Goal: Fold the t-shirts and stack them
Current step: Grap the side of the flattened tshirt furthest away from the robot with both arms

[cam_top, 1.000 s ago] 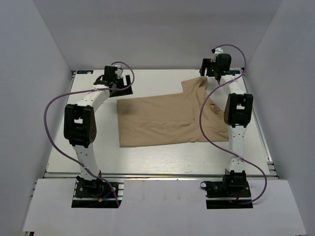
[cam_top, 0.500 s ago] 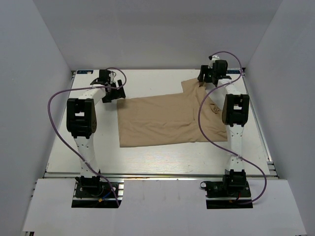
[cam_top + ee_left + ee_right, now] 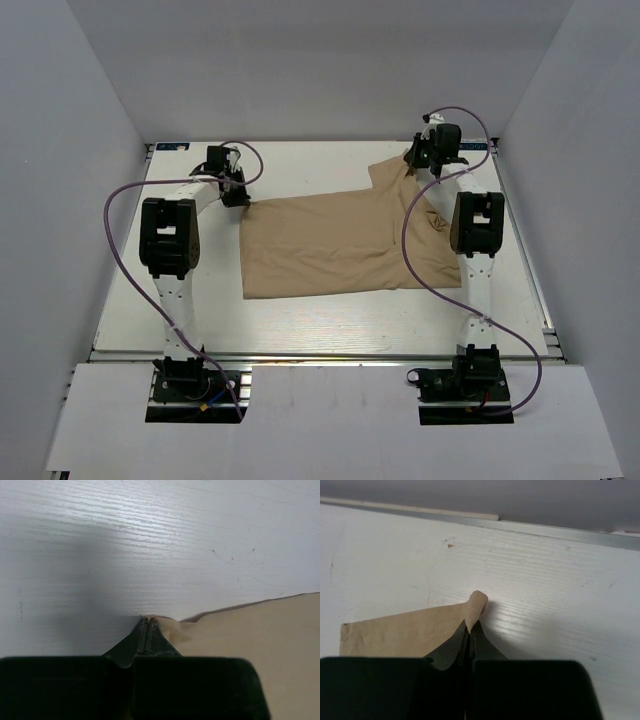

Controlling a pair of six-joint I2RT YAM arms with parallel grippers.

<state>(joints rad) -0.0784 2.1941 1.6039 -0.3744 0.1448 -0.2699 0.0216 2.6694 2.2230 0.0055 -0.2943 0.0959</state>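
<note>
Left gripper (image 3: 146,625), jaws together, seemingly on a pinch of the tan t-shirt (image 3: 260,650) edge, over the white woodgrain table (image 3: 150,540).

The t-shirt (image 3: 330,245) is plain tan; the table (image 3: 130,290) is white with fine wood-grain.

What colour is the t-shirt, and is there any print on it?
Plain tan t-shirt, no print visible; clearest in the top external view.

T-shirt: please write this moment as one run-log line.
left gripper: shut on t-shirt corner | right gripper: shut on t-shirt hem
</note>
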